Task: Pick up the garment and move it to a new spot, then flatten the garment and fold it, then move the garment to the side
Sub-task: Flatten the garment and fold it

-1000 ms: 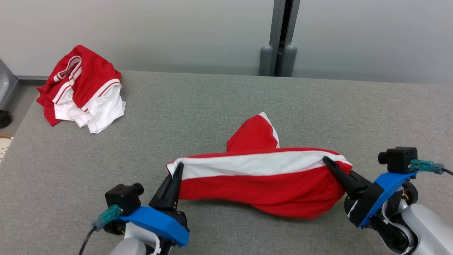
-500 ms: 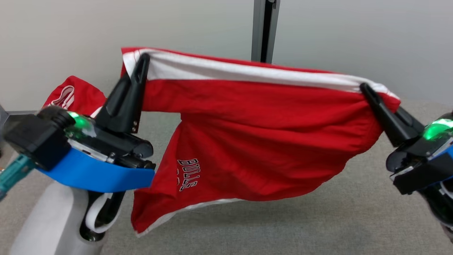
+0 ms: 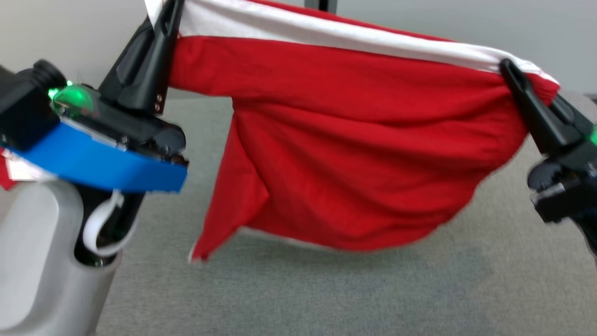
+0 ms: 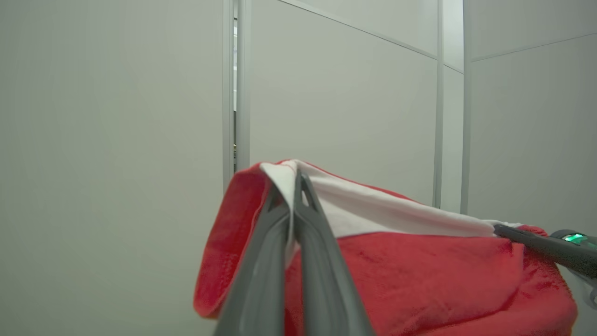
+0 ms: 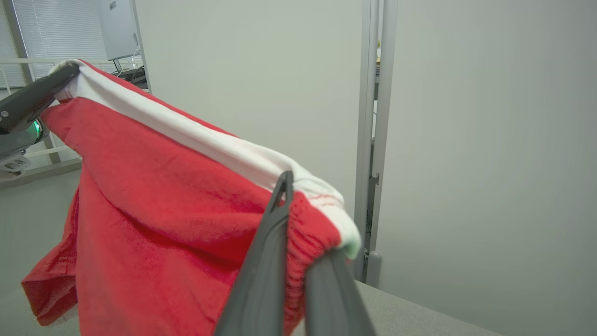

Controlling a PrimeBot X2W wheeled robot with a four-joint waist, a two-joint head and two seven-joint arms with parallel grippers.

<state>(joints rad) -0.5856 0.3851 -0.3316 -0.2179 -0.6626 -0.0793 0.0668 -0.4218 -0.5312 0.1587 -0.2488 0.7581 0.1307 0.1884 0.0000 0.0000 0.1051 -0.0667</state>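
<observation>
The tips of the left gripper [image 3: 169, 18] run off the top edge of the head view, as does the left corner of the red fabric shorts-like garment with a broad white waistband [image 3: 354, 154]. The head view is smeared with motion, so folds and hems are soft. A sliver of red cloth [image 3: 4, 179] at the left edge, behind the left arm, is too cut off to identify. Whether the garment's lowest corner touches the grey felt-covered table [image 3: 326, 294] cannot be told, though a shadow lies beneath it.

Both grippers are clamped fully closed on the waistband: the left on its left end, the right gripper [image 3: 508, 70] on its bunched right end. The garment hangs stretched between them in the air.

A second ago it lay crumpled on the table with the grippers low at its ends; now it is lifted. Half a second ago black lettering showed on the hanging cloth; now that face is plain red. The view itself has also shifted.

Below and in front of the garment the table stretches bare towards the near edge. Behind stand pale grey wall panels [image 4: 116, 116] and a grey metal post [image 5: 373, 140], close behind the table's far edge
</observation>
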